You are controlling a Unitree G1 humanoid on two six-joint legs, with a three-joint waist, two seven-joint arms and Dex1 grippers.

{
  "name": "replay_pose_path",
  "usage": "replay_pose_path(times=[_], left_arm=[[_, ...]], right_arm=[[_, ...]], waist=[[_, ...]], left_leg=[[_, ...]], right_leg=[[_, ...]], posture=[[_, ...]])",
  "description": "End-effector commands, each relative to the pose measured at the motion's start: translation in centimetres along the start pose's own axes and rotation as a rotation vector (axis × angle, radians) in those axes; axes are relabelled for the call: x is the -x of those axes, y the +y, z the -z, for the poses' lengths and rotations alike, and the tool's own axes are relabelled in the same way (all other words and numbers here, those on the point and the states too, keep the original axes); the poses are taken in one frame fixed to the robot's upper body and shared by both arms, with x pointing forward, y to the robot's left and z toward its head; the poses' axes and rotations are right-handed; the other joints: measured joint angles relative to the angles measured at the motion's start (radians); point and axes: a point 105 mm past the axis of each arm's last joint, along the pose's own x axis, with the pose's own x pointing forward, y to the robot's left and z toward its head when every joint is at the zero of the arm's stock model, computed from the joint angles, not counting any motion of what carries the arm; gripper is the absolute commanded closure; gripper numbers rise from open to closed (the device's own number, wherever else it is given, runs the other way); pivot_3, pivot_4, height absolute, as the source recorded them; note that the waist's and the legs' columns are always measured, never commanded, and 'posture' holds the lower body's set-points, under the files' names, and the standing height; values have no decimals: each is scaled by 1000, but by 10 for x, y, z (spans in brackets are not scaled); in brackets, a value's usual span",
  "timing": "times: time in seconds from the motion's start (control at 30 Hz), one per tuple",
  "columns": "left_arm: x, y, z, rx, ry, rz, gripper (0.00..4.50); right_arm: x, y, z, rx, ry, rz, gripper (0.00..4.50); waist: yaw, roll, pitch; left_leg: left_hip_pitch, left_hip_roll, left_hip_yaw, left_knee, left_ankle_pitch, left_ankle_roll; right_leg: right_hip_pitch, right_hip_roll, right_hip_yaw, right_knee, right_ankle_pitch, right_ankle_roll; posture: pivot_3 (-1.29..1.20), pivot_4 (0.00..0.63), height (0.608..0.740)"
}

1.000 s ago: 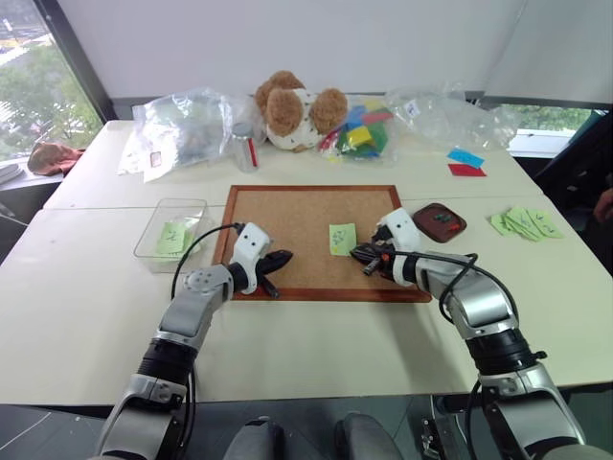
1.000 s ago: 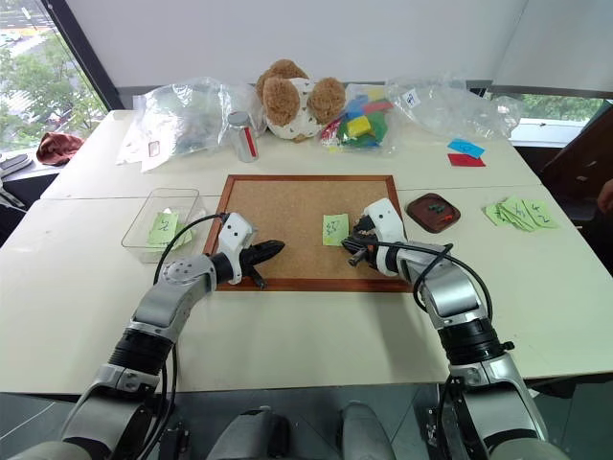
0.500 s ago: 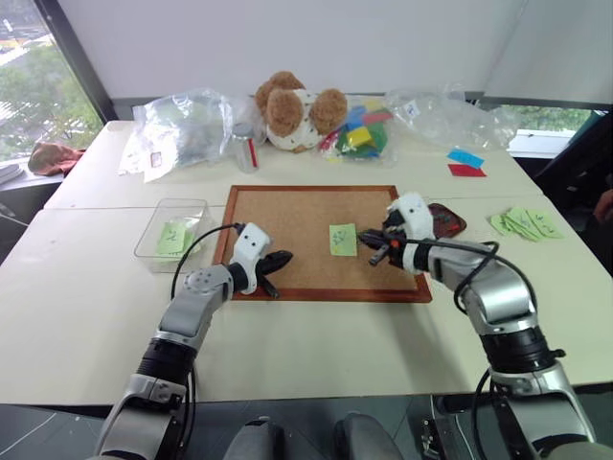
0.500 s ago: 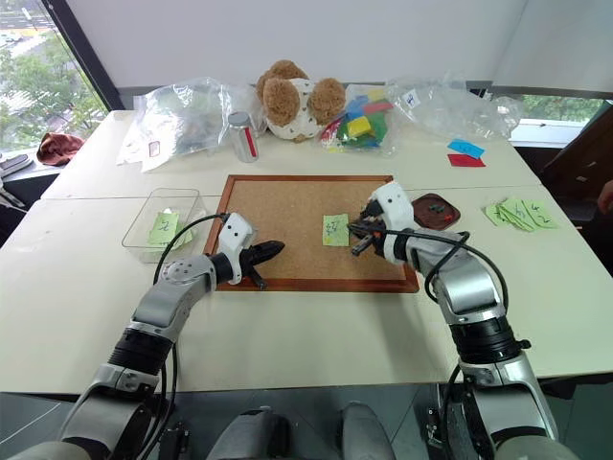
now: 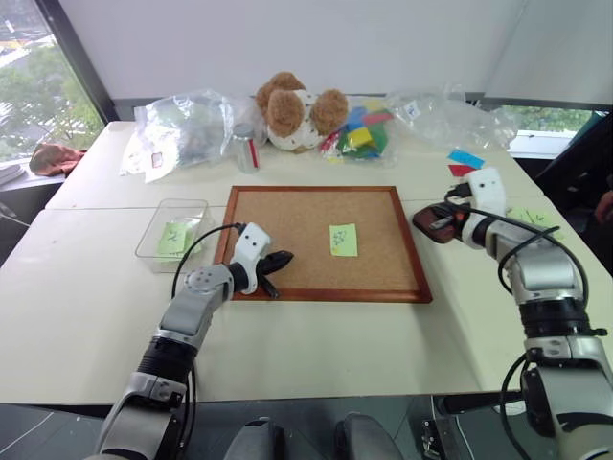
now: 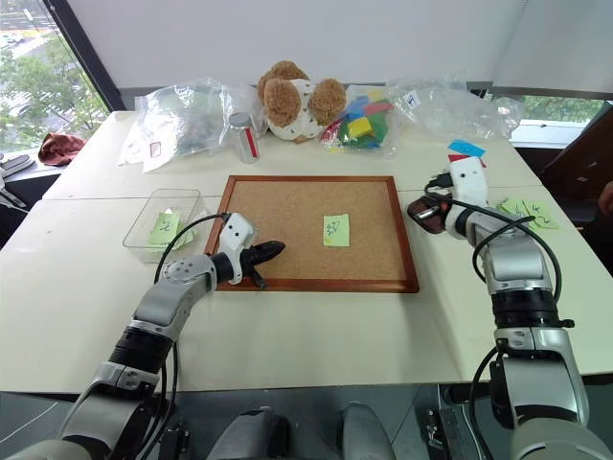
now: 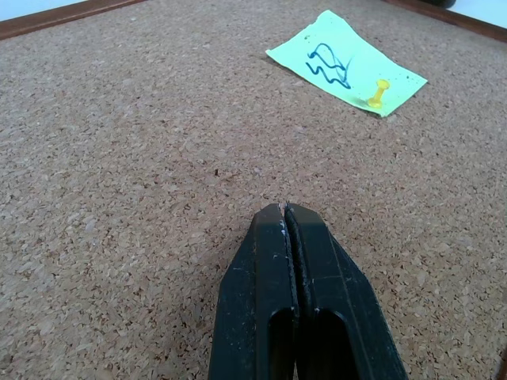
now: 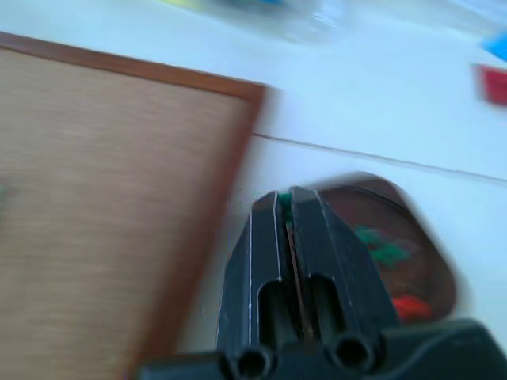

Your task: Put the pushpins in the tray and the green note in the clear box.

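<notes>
1. Left eye view: green note (image 5: 343, 240) lies flat near the middle of the cork board (image 5: 297, 216), long axis running away from the robot, on the worktop (image 5: 316, 345).
2. Left wrist view: a yellow pushpin (image 7: 379, 93) stands in one end of the note, so the note looks pinned down.
3. Left end effector (image 5: 278, 261) sits low over the board's near left part with its fingers pressed together and nothing between them.
4. Key relation: the note lies ahead and to the right of the left end effector, near it, with bare cork between them. The pinned end is the one nearer this end effector.
5. Right end effector (image 8: 286, 196) is over the tray (image 8: 416, 237), just off the board's right edge and well apart from the note, so the left arm is the nearer one.
6. Right fingers are together. A green speck shows at the tips; too blurred to tell whether that is a pin being held.
7. Green and red specks, probably pushpins, lie in the tray.
8. Clear box (image 5: 153, 254) sits just left of the board on the left arm's side, with a green slip already in it.
9. Judgement: the yellow pin must come out before the note can go to the box.
</notes>
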Motion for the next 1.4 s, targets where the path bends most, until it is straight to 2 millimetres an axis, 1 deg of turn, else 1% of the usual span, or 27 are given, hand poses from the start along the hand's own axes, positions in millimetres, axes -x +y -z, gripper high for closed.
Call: replay_pose_path(times=[0.03, 0.1, 0.27, 0.4, 0.47, 0.53, 0.6, 0.67, 0.73, 0.77, 0.83, 0.97, 1.0, 1.1, 1.13, 1.2, 1.27, 1.33, 1.4], left_arm=[[3, -4, 32, 36, 109, 2, 4500], [5, -3, 32, 34, 111, -1, 4500], [7, -1, 33, 36, 112, -10, 4500], [8, -2, 33, 35, 113, -9, 4500], [8, -2, 33, 34, 113, -10, 4500], [7, -1, 32, 32, 113, -9, 4500], [7, -1, 32, 31, 113, -8, 4500], [6, -2, 31, 30, 113, -5, 4500], [6, -3, 31, 30, 113, -2, 4500], [6, -3, 32, 30, 113, -1, 4500], [6, -3, 32, 30, 114, 2, 4500], [5, -4, 31, 29, 113, 6, 4500], [5, -4, 31, 29, 113, 7, 4500], [5, -4, 30, 28, 111, 9, 4500], [5, -4, 30, 28, 111, 9, 4500], [4, -4, 30, 27, 110, 9, 4500], [4, -4, 30, 27, 109, 9, 4500], [4, -4, 29, 27, 108, 7, 4500], [3, -3, 29, 28, 105, 6, 4500]], right_arm=[[-4, -15, -1, 18, -19, 39, 4467], [-6, -15, 6, 6, -5, 31, 4467], [-10, -13, 14, -21, 12, 11, 4467], [-12, -11, 17, -23, 15, 6, 4467], [-12, -10, 17, -24, 13, 2, 3911], [-12, -10, 16, -21, 12, 0, 3130], [-12, -10, 14, -20, 9, 1, 2213], [-11, -10, 13, -19, 7, 1, 1123], [-11, -12, 12, -16, 4, 4, 135], [-10, -12, 11, -14, 2, 6, 42], [-10, -14, 9, -8, -1, 10, 42], [-7, -20, -2, 0, -28, 30, 42], [-7, -20, -6, 0, -38, 24, 42], [-3, -11, -28, 14, -93, -20, 42], [-2, -9, -31, 14, -100, -29, 42], [1, 10, -46, 30, -133, -104, 42], [5, 27, -55, 41, -152, -167, 42], [8, 61, -62, 44, -172, -272, 42], [11, 90, -65, 36, -184, -351, 42]], waist=[[0, 0, 0], [0, 0, 0], [-3, 0, 0], [-3, 0, 0], [-2, 0, 0], [-2, 0, 0], [-2, 0, 0], [-2, 0, 0], [-2, 0, 0], [-1, 0, 0], [-2, 0, 0], [-2, 0, 0], [-2, 0, 0], [-1, 0, 0], [-1, 0, 0], [-1, 0, 0], [0, 0, 0], [0, 0, 0], [0, 0, 0]], left_leg=[[0, 0, 0, 0, 0, 0], [1, 0, 0, 0, 0, 0], [1, 0, 0, 0, 0, 0], [1, 0, 0, 0, 0, 0], [1, 0, 0, 0, 0, 0], [1, 0, 0, 0, 0, 0], [1, 0, 0, 0, 0, 0], [1, 0, 0, 0, 0, 0], [1, 0, 0, 0, 0, 0], [1, 0, 0, 0, 0, 0], [1, 0, 0, 0, 0, 0], [1, 0, 0, 0, 0, 0], [1, 0, 0, 0, 0, 0], [1, 0, 0, 0, 0, 0], [1, 0, 0, -1, 0, 0], [1, 0, 0, -1, 0, 0], [1, 0, 0, -1, 0, 0], [1, 0, 0, -1, -1, 1], [1, 0, -1, -1, -1, 2]], right_leg=[[1, 0, 0, 0, 0, 0], [2, 0, 0, 0, 0, 0], [2, 0, 0, -1, 0, 0], [2, 0, 0, -1, 0, 0], [2, 0, 0, -1, 0, 0], [2, 0, 0, -1, 0, 0], [2, 0, 0, -1, 0, 0], [2, 0, 0, -1, 0, 0], [2, 0, 0, -1, 0, 0], [2, 0, 0, -1, 0, 0], [2, 0, 0, -1, 0, 0], [2, 0, 0, -1, 0, 0], [2, 0, 0, -1, 0, 0], [2, 0, 0, -1, 0, 0], [2, 0, 0, -1, 0, 0], [2, 0, 0, -1, 0, 0], [2, 0, 0, -1, 0, 0], [1, 0, 0, -1, 0, 0], [2, 0, 0, -1, 0, 0]], posture=[[0, 150, 740], [0, 150, 740], [0, 150, 740], [0, 150, 740], [0, 150, 740], [0, 150, 740], [0, 150, 740], [0, 150, 740], [0, 150, 740], [0, 150, 740], [0, 150, 740], [0, 150, 740], [0, 150, 740], [0, 150, 740], [0, 150, 740], [0, 150, 740], [0, 150, 740], [0, 150, 740], [0, 150, 740]])
